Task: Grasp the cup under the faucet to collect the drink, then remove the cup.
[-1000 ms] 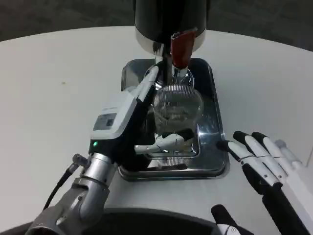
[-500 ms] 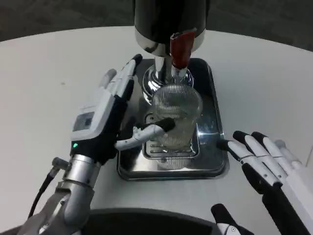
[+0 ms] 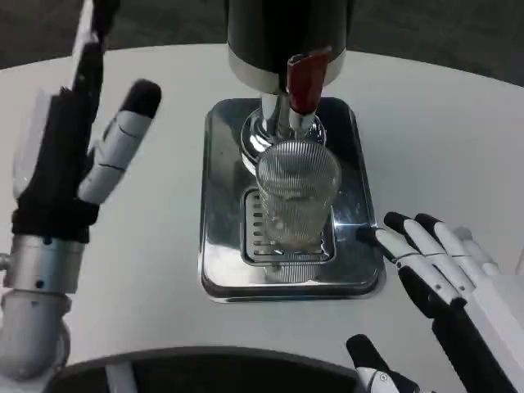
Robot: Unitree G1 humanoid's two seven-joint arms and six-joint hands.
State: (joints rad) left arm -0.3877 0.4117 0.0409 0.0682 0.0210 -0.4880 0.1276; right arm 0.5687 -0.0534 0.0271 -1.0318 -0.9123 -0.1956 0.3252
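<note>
Now both empty: left hand [image 3: 70, 155] raised w/ fingers spread, right hand [image 3: 446, 274] splayed beside tray [image 3: 221, 205].

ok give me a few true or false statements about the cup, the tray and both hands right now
1. The ribbed glass cup stands on the metal tray under the faucet. True.
2. The left hand grips the cup. False: it is raised to the left, apart from the cup, holding nothing.
3. The right hand lies beside the tray's right edge, fingers apart. True.
4. The cup lies tipped over. False: it stands upright.
</note>
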